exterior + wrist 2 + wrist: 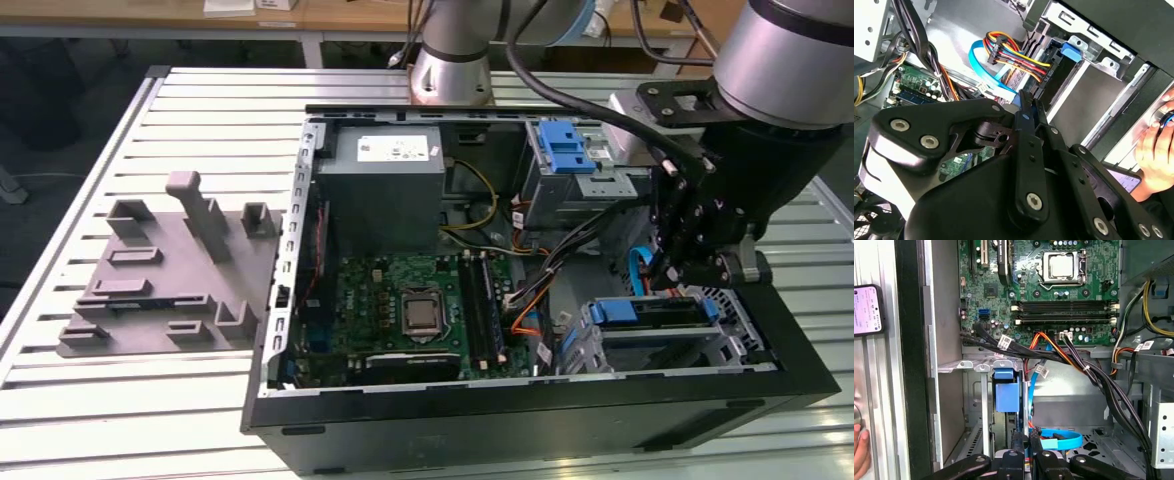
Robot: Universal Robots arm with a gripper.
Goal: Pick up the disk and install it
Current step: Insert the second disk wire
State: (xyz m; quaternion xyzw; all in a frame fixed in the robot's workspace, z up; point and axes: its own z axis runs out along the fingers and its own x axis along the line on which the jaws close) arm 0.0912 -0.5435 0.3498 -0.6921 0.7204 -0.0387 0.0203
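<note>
I hold my gripper just above the disk, which sits in its bay at the case's near right, long axis running left-right; my fingers look pinched narrow.

The disk lies flat in the drive bay at the lower corner of the open computer case, on the exterior view's right. Its dark top face looks up between blue plastic rails, with a blue tab at the end nearer the motherboard. It sits level, seated inside the metal cage.
</note>
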